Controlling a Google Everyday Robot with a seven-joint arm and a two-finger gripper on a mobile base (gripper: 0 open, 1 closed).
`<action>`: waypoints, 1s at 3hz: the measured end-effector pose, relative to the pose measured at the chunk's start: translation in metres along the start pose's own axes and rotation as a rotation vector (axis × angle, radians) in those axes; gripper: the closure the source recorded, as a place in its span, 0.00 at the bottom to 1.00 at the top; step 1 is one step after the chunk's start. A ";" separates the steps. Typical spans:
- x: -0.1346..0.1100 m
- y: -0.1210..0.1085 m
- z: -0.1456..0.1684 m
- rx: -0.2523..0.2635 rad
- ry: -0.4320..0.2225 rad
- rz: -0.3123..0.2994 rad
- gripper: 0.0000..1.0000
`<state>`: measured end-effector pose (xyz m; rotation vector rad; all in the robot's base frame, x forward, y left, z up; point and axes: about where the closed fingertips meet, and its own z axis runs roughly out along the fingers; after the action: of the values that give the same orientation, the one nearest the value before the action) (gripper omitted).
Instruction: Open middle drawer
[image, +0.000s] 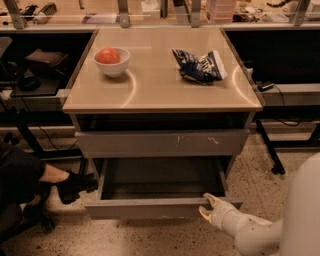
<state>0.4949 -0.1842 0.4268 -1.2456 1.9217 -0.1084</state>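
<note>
Down at five o'clock, below the bench (160, 95), my gripper (206, 206) has its fingers (212, 200) clenched on the right end of the pulled-out middle drawer (145, 209), whose front runs nine-to-three, so I judge the pull lies toward six.

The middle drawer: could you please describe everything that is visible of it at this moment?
The middle drawer is a wide, shallow grey drawer with a flat front that has no handle. It stands open, drawn out level below the taller scratched front. Nothing shows in its dark grey inside. A faint pale scuff marks the lower edge of its front. The gripper is at the right end of that front and touches it.
</note>
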 end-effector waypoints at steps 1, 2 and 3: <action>-0.002 -0.001 -0.002 0.000 0.000 0.000 1.00; 0.004 0.016 -0.013 -0.008 -0.011 0.004 1.00; 0.001 0.013 -0.016 -0.008 -0.011 0.004 1.00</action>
<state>0.4742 -0.1841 0.4306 -1.2450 1.9166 -0.0915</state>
